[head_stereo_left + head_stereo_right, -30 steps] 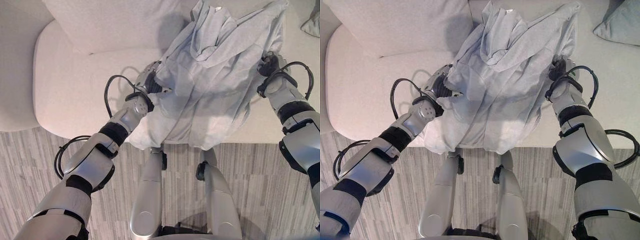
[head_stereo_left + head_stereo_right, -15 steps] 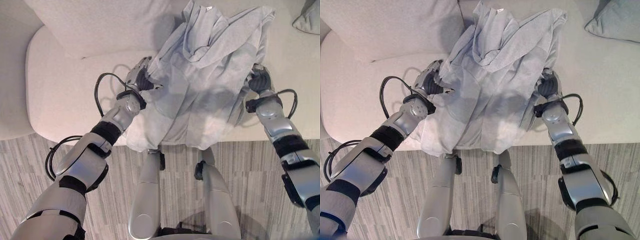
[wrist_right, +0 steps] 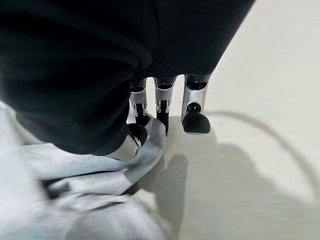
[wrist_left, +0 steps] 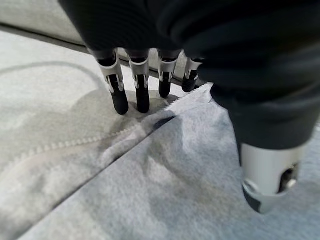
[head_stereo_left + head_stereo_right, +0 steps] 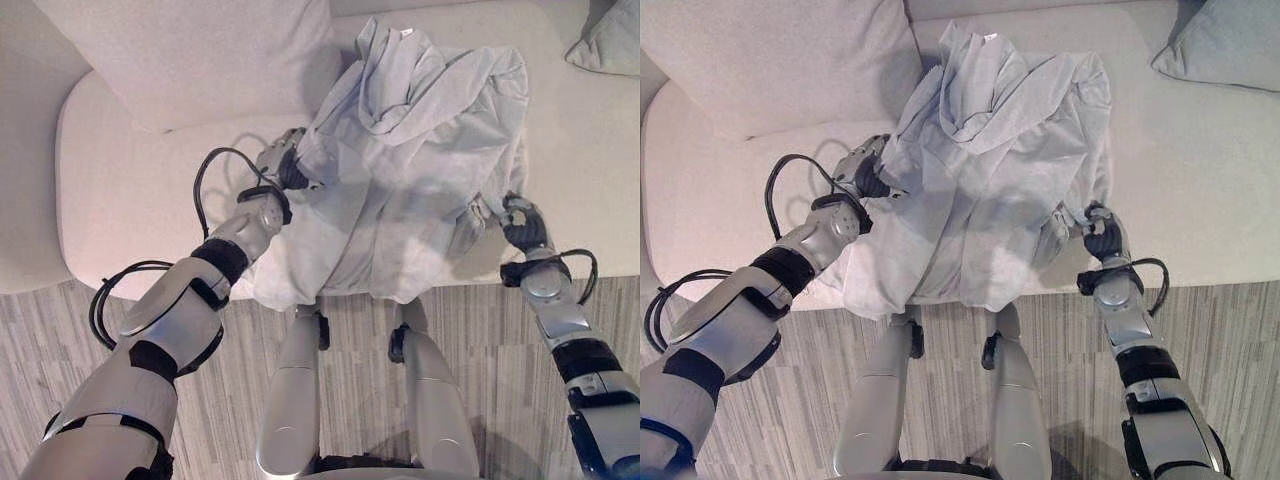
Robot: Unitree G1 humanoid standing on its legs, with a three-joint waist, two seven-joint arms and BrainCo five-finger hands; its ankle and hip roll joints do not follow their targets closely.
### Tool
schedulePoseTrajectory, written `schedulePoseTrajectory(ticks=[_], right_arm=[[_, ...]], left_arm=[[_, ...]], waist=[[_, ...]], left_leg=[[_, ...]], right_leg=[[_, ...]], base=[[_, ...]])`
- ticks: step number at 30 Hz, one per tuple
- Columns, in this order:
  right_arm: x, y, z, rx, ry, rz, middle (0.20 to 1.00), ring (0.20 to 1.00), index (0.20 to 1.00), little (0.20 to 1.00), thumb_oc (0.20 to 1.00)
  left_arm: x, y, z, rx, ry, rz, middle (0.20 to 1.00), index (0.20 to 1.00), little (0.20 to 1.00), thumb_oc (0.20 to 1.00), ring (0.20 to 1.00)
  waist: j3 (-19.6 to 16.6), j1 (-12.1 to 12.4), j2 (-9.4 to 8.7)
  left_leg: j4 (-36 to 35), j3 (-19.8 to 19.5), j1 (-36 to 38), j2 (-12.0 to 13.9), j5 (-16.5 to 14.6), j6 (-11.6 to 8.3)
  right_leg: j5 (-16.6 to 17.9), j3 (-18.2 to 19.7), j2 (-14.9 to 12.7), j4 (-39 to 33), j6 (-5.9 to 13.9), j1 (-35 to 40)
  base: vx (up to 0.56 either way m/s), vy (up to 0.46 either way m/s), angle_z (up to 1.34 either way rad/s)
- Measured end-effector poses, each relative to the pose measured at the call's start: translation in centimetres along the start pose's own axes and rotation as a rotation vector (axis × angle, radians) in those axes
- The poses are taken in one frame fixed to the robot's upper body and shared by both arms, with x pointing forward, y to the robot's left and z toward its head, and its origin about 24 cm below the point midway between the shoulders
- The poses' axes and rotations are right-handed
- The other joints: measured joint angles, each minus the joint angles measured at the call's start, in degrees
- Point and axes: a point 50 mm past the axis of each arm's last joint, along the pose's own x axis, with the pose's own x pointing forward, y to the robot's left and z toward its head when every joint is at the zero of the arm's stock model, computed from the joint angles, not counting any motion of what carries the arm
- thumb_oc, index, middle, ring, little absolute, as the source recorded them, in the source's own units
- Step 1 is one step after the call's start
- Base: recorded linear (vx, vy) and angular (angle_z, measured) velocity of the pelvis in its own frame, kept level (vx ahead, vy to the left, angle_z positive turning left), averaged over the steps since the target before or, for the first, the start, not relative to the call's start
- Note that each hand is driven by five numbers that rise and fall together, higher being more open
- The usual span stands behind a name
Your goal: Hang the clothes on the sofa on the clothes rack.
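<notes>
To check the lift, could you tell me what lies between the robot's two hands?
The grey garment spans the whole stretch between the left hand and the right hand, bunched on the sofa, as both eye views show.

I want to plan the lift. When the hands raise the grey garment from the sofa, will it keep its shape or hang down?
The grey garment probably hangs limp: it lies in soft folds and drapes over the sofa edge. It looks light, being thin cloth. The right hand pinches only a fold, so that might slip.
</notes>
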Motion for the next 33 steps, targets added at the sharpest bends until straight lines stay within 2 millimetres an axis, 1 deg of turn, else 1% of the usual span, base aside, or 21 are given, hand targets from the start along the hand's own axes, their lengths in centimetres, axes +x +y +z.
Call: schedulePoseTrajectory(ticks=[3,6,8,10,12,14,15,16,19,23,25,27,28,30,31,33], right_arm=[[-0.4,0.1,-0.7,0.008,0.026,-0.001,0.200,0.200,0.200,0.200,0.200],[-0.5,0.3,-0.9,0.019,0.038,-0.001,0.200,0.200,0.200,0.200,0.200],[-0.6,0.4,-1.0,0.019,0.038,0.001,0.200,0.200,0.200,0.200,0.200],[-0.6,0.4,-1.0,0.018,0.039,0.001,0.200,0.200,0.200,0.200,0.200],[-0.5,0.4,-0.9,0.017,0.038,0.001,0.200,0.200,0.200,0.200,0.200],[-0.6,0.3,-0.8,0.005,0.034,-0.001,0.200,0.200,0.200,0.200,0.200],[-0.8,0.3,-1.1,0.003,0.040,-0.002,0.200,0.200,0.200,0.200,0.200],[-0.8,0.3,-1.3,0.002,0.048,-0.002,0.200,0.200,0.200,0.200,0.200],[-1.2,0.4,-1.9,-0.004,0.066,0.005,0.200,0.200,0.200,0.200,0.200],[-1.2,0.4,-2.0,-0.005,0.069,0.003,0.200,0.200,0.200,0.200,0.200],[-1.2,0.4,-2.0,-0.004,0.072,0.004,0.200,0.200,0.200,0.200,0.200],[-1.2,0.3,-2.1,-0.001,0.076,-0.003,0.200,0.200,0.200,0.200,0.200],[-1.4,0.1,-2.3,-0.001,0.082,-0.008,0.200,0.200,0.200,0.200,0.200],[-1.3,-0.1,-2.4,0.004,0.085,-0.015,0.200,0.200,0.200,0.200,0.200],[-1.2,-0.2,-2.3,0.005,0.084,-0.015,0.200,0.200,0.200,0.200,0.200],[-1.3,-0.3,-2.3,0.003,0.081,-0.015,0.200,0.200,0.200,0.200,0.200]], left_arm=[[-0.1,-0.4,0.0,0.025,0.000,-0.011,1.000,1.000,1.000,1.000,1.000],[-0.2,-1.0,0.1,0.021,0.009,-0.022,1.000,1.000,1.000,1.000,1.000],[-0.2,-1.4,0.1,0.019,0.020,-0.031,0.200,0.200,0.200,0.200,0.200],[-0.2,-1.4,0.1,0.018,0.027,-0.014,0.200,0.200,0.200,0.200,0.200],[0.1,-0.9,0.1,0.027,0.035,0.007,0.200,0.200,0.200,0.200,0.200],[0.6,0.1,-0.1,0.041,0.055,0.031,0.200,0.200,0.200,0.200,0.200],[0.8,0.6,-0.2,0.026,0.068,0.042,0.200,0.200,0.200,0.200,0.200],[0.8,0.6,-0.3,0.017,0.076,0.040,0.200,0.200,0.200,0.200,0.200],[0.6,0.3,-0.8,0.018,0.093,0.031,0.200,0.200,0.200,0.200,0.200],[0.5,0.4,-1.5,0.021,0.114,0.020,0.200,0.200,0.200,0.200,0.200],[0.6,0.4,-1.3,-0.008,0.111,-0.002,0.200,0.200,0.200,0.200,0.200],[0.6,1.0,-0.8,-0.048,0.073,0.017,0.200,0.200,0.200,0.200,0.200],[0.6,1.2,-0.5,-0.060,0.056,0.028,0.200,0.200,0.200,0.200,0.200],[0.4,2.2,-0.4,-0.111,0.027,0.063,0.200,0.200,0.200,0.200,0.200],[0.0,3.3,-0.8,-0.163,0.010,0.103,0.200,0.200,0.200,0.200,0.200],[-0.6,4.5,-2.0,-0.197,0.020,0.157,0.200,0.200,0.200,0.200,0.200]], waist=[[0.02,-0.01,0.04],[0.04,0.03,0.09],[0.03,0.02,0.12],[0.04,0.00,0.16],[0.04,-0.19,0.17],[0.06,-0.90,0.20],[0.06,-1.38,0.20],[0.10,-1.49,0.21],[0.15,-1.92,0.26],[0.35,-2.73,0.14],[0.99,-2.96,-0.05],[1.89,-3.19,-0.08],[1.88,-3.16,-0.07],[2.20,-3.29,0.02],[2.89,-3.31,0.14],[2.97,-3.23,0.25]], left_leg=[[-1.87,0.07,1.03,-0.09,1.01,0.06],[-2.97,0.09,2.07,-0.13,1.45,-0.02],[-4.41,0.11,2.98,-0.20,1.76,-0.21],[-4.48,0.15,3.10,-0.21,1.91,-0.41],[-4.48,0.16,3.12,-0.15,1.91,-0.42],[-4.58,0.19,3.19,-0.11,1.94,-0.41],[-5.13,0.32,3.55,-0.09,2.16,-0.20],[-5.32,0.44,3.85,-0.08,2.40,0.06],[-5.32,0.52,4.67,-0.07,2.28,0.18],[-5.33,0.36,6.11,-0.07,2.24,0.22],[-5.34,0.34,7.91,0.00,2.24,0.21],[-5.36,0.18,9.93,0.11,2.20,0.18],[-5.37,0.07,10.71,0.14,2.10,0.08],[-5.37,-0.02,12.38,0.28,1.73,-0.28],[-5.36,-0.20,14.47,0.42,1.71,-0.27],[-5.38,-0.84,17.41,0.76,1.35,-0.53]], right_leg=[[-0.01,0.09,0.00,-0.01,0.01,0.14],[-0.05,0.12,0.00,-0.10,0.06,0.60],[-0.65,0.22,0.01,-0.24,-0.69,0.79],[-0.66,0.36,0.02,-0.25,-0.69,0.79],[-0.66,0.39,0.09,-0.26,-0.69,0.78],[-0.67,0.42,0.16,-0.24,-0.67,0.78],[-0.45,0.51,0.20,-0.21,-0.25,0.81],[-0.09,0.60,0.22,-0.09,0.09,0.97],[0.08,0.67,0.23,0.00,-0.15,1.80],[0.09,0.45,0.23,0.01,-0.14,3.38],[0.03,0.39,0.28,0.01,-0.15,5.19],[-0.18,0.16,0.37,-0.03,-0.12,7.26],[-1.15,0.06,0.39,-0.25,0.13,8.09],[-1.19,-0.14,0.53,-0.01,0.17,9.87],[-0.95,-0.85,0.60,0.01,-0.06,12.13],[-1.38,-1.26,0.98,0.00,-0.38,15.40]], base=[[-0.02,-0.041,-0.01],[-0.01,-0.025,-0.01],[-0.01,-0.024,-0.02],[-0.01,-0.060,-0.03],[0.00,-0.051,-0.01],[-0.01,-0.076,-0.02],[0.00,-0.064,-0.05],[0.00,-0.040,-0.06],[0.00,-0.035,-0.02],[0.01,-0.043,0.02],[0.01,-0.022,0.00],[0.04,-0.010,0.02],[0.05,0.001,0.04],[0.04,0.006,0.03],[0.00,0.010,0.04],[0.02,0.012,0.09]])
